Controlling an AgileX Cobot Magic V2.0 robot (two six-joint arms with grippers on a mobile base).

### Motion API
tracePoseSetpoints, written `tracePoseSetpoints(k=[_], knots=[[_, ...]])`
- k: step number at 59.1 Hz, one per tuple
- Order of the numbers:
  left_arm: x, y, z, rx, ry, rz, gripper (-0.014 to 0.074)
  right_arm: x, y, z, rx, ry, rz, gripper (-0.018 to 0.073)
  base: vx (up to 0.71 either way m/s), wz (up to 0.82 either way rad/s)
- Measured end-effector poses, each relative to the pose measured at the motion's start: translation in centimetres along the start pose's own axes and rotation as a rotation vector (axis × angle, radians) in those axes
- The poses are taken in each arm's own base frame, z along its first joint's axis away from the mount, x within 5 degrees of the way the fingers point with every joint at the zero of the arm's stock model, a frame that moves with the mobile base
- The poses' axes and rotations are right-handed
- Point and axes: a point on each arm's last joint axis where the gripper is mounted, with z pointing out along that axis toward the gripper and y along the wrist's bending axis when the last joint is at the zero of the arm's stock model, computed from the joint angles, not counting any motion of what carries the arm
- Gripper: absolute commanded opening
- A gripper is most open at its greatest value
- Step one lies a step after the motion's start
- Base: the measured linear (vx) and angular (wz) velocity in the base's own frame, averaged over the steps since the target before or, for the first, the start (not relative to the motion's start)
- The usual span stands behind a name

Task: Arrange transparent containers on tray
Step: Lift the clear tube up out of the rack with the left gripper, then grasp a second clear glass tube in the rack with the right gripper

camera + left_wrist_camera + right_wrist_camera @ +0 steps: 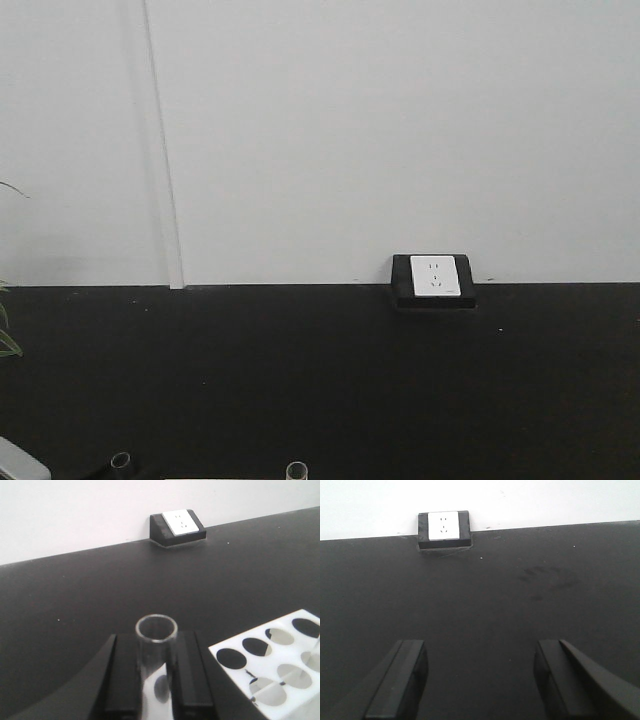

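A clear glass test tube [156, 652] with a round open rim stands upright between the black fingers of my left gripper [156, 637], which is shut on it. The tube is held just left of a white tray with round holes [239, 647]. My right gripper [481, 650] hangs open over bare black tabletop with nothing between its fingers [405, 670]. Two round tube tops [297, 469] [120, 461] peek over the bottom edge of the front view. The white tray is in view.
A black tabletop [485, 590] runs back to a white wall. A white socket in a black wedge block [433, 279] sits at the wall; it shows too as socket [179, 523] and socket [443, 527]. Plant leaves [6, 340] poke in at the far left.
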Motion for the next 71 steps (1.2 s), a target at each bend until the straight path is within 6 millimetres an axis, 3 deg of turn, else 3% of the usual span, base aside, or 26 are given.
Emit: tracePoseSetpoints(k=[27,44,54,71], knots=[[-3.9,-0.3,-3.0,-0.043,-0.133,0.012,0.0048,-0.3,0.1,0.0,-0.008,-0.033,0.0,0.0523,0.0,0.0],[-6.0,-0.7,-6.1,-0.079,-0.175,0.02,0.0048,-1.0,0.8,0.2,-0.09,-0.176,0.086,0.0523,0.0,0.0],[-7.8,-0.7,-7.2,-0.125,-0.118,0.027,0.0051,1.9,3.0,1.1,-0.267,-0.168,0.069,0.0523,0.0,0.0],[-8.9,-0.7,-7.4,-0.141,-0.106,0.026,0.0052,5.4,9.7,2.1,-0.665,-0.1,-0.262,0.0523,0.0,0.0]])
